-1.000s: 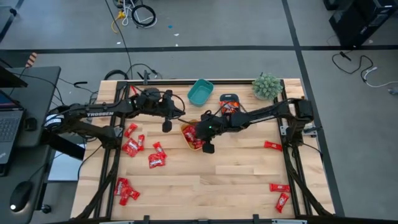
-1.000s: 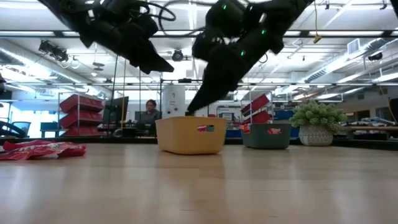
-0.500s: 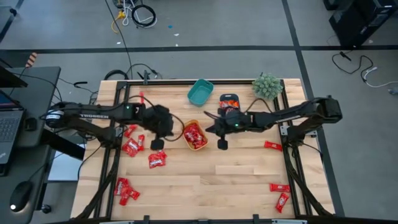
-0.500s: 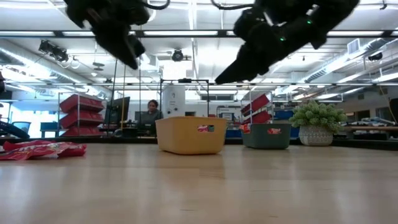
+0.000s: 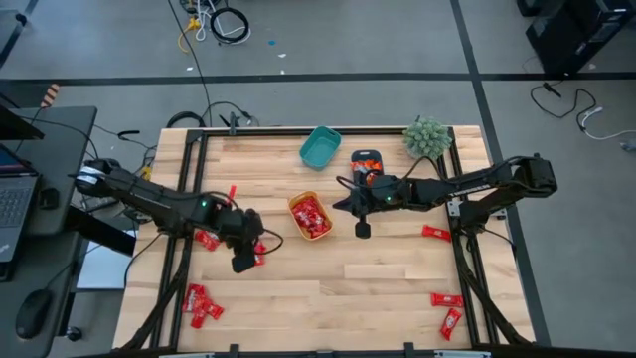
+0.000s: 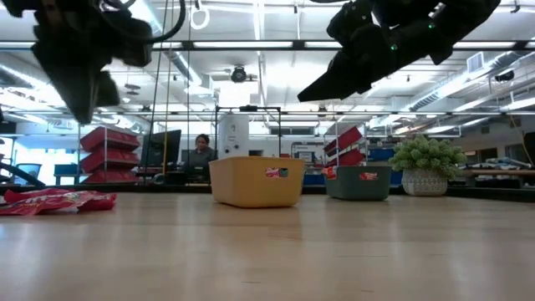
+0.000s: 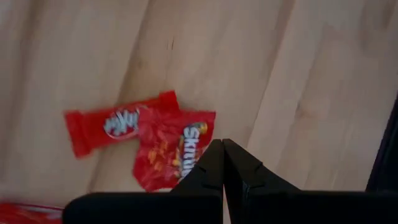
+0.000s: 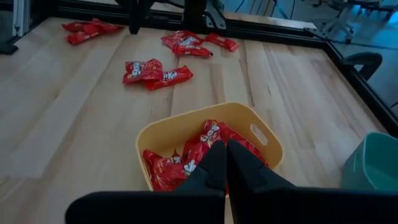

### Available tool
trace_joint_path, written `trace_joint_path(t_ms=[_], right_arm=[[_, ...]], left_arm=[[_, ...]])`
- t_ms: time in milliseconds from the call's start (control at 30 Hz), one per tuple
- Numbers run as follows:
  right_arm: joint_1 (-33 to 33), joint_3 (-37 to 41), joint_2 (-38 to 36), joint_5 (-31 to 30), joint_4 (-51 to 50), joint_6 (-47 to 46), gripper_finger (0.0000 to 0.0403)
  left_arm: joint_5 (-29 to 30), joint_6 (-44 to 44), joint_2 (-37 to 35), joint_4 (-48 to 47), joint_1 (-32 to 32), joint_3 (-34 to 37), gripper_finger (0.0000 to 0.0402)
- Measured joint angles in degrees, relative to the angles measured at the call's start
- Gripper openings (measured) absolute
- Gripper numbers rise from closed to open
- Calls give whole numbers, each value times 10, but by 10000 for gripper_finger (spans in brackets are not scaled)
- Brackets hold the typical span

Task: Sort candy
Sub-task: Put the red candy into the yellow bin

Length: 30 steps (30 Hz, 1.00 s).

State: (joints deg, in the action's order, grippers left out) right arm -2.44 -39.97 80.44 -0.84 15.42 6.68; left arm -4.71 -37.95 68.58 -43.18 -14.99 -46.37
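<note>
Red wrapped candy lies scattered on the wooden table, and more fills the yellow bin [image 5: 310,216] at mid-table. My left gripper [image 5: 242,264] is shut and hangs well above the table, pointing steeply down over two overlapping candies [image 7: 149,137] left of the bin. My right gripper [image 5: 363,230] is also shut and holds nothing. It hangs in the air just right of the yellow bin [image 8: 205,140], pointing toward it. In the low view both my left gripper [image 6: 84,92] and my right gripper [image 6: 305,94] are high above the tabletop.
A teal bin [image 5: 320,147], a dark container holding candy [image 5: 368,164] and a potted plant [image 5: 425,137] stand along the far edge. Loose candies lie at the near left [image 5: 199,303], the left [image 5: 206,239], the right [image 5: 435,233] and the near right [image 5: 449,310].
My left gripper has swung from beside the yellow bin toward the table's near edge and tipped to point down over the two candies. My right gripper has risen out of the yellow bin and drawn back toward the table's right edge.
</note>
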Motion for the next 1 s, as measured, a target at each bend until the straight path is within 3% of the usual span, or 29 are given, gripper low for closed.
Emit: trace_joint_path(t_ms=[233, 633, 1000], right_arm=[[-4, 0, 0, 0, 0, 16, 0], [-19, 0, 0, 4, 0, 26, 0], [-19, 0, 0, 5, 0, 23, 0]], left_arm=[[22, -79, 0, 9, -13, 41, 29], [37, -85, 56, 31, -12, 56, 172], [76, -73, 122, 31, -12, 56, 171]])
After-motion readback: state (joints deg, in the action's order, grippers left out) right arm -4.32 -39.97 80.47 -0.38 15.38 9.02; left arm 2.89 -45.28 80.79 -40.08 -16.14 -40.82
